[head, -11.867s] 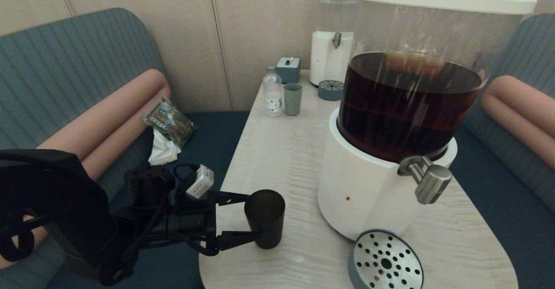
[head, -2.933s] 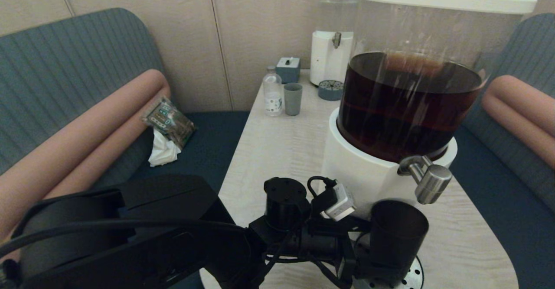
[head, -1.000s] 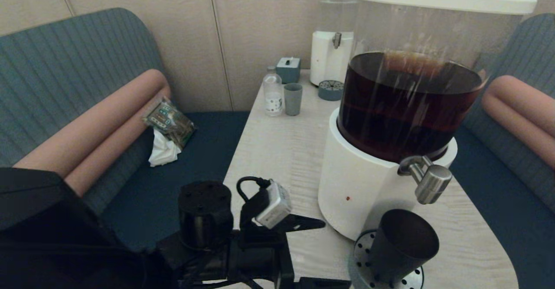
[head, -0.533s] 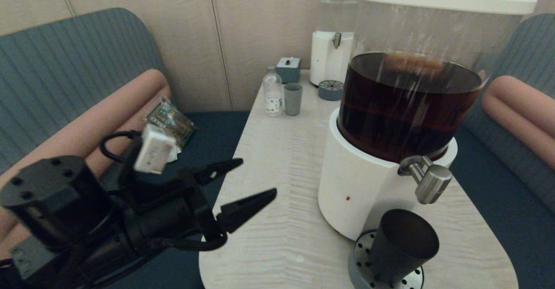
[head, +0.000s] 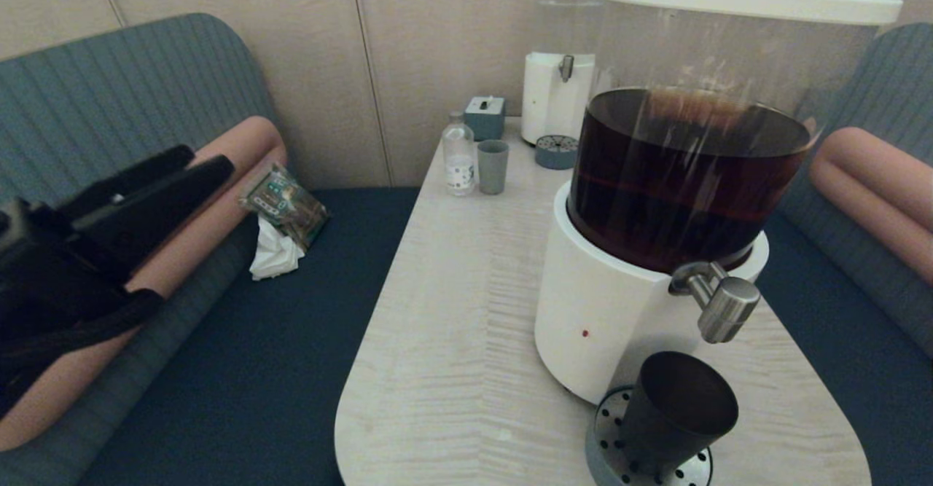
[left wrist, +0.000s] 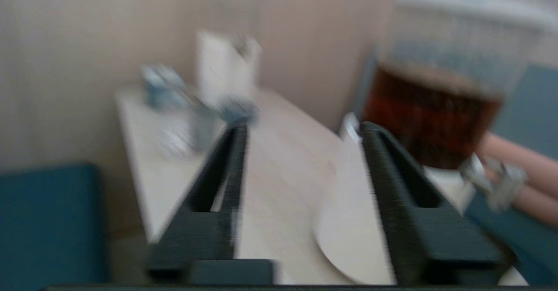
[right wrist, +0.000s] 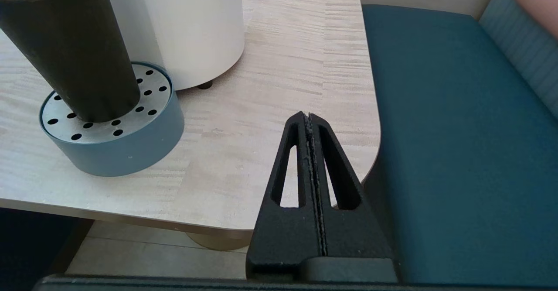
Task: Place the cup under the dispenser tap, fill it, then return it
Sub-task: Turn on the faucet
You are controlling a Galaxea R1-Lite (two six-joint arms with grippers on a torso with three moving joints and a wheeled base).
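The dark brown cup (head: 678, 413) stands on the perforated drip tray (head: 617, 448) right below the steel dispenser tap (head: 718, 300) of the big tank of brown liquid (head: 685, 173). Nothing holds it. No stream shows at the tap. My left gripper (head: 208, 159) hangs open and empty over the sofa, far to the left of the table; its wrist view shows the left gripper (left wrist: 303, 127) pointing toward the table with the tap (left wrist: 497, 182) off to one side. My right gripper (right wrist: 308, 115) is shut and empty near the table's front right corner, beside the cup (right wrist: 65, 42) and tray (right wrist: 113, 142).
At the table's far end stand a pale grey-green tumbler (head: 493, 166), a small bottle (head: 458, 154), a grey box (head: 484, 116) and a smaller clear dispenser (head: 557, 85) with its own tray (head: 555, 151). A snack packet and tissue (head: 280, 213) lie on the left sofa.
My left gripper, having let go of the cup on the tray, has swung back left and upward, off the table to above the sofa. The cup has stayed under the tap.
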